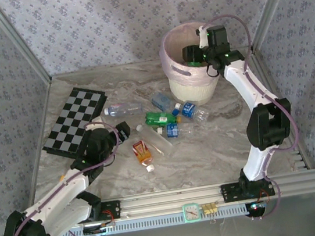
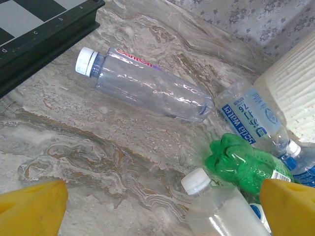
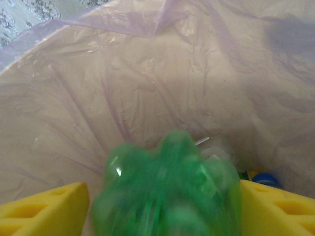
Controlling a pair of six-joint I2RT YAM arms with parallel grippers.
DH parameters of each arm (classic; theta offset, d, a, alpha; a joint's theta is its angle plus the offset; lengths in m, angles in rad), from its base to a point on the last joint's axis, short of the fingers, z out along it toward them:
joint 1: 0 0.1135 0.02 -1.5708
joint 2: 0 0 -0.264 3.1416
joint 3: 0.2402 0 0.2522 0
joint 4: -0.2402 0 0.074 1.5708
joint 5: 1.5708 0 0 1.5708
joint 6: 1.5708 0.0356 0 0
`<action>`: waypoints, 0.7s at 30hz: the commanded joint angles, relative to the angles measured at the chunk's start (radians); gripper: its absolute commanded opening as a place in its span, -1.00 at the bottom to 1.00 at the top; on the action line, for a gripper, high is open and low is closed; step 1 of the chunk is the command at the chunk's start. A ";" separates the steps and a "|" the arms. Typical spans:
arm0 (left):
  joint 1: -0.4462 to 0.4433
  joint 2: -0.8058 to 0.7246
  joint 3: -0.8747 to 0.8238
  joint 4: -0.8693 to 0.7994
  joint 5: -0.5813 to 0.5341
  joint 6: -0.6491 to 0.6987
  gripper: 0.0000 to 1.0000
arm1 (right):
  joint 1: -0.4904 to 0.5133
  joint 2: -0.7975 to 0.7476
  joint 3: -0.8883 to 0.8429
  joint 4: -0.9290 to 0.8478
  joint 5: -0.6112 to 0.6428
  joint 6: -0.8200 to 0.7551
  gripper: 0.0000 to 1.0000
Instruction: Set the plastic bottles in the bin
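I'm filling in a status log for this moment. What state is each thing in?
bin, upright, bag-lined.
left hand, open, empty.
right hand, over the bin, grip unclear.
blurred green bottle, between the right hand's fingers.
clear bottle, lying, capped.
second green bottle, lying on the table.
orange bottle, lying.
checkered board, flat.

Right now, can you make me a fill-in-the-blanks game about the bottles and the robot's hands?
1. The blurry bottle between the fingers of the right gripper, over the bin, is ___.
2. The clear bottle lying near the checkered board has a ___ cap.
3. The jaws of the left gripper stand ___, with nothing between them.

Missing words: green; white; open.
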 commanded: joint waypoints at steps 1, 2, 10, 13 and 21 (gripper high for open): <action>0.004 -0.023 0.000 -0.017 -0.027 -0.014 1.00 | 0.002 -0.002 0.051 -0.050 -0.002 0.012 0.80; 0.005 -0.024 0.001 -0.019 -0.028 -0.013 1.00 | 0.003 -0.013 0.056 -0.052 0.002 0.012 1.00; 0.004 -0.022 0.002 -0.020 -0.040 -0.033 1.00 | 0.028 -0.173 0.040 -0.022 0.022 0.010 1.00; 0.005 -0.016 0.006 -0.021 -0.046 -0.050 1.00 | 0.053 -0.258 -0.009 0.016 0.032 0.006 1.00; 0.005 0.049 0.064 -0.019 -0.068 -0.100 1.00 | 0.138 -0.471 -0.207 0.135 -0.014 0.021 1.00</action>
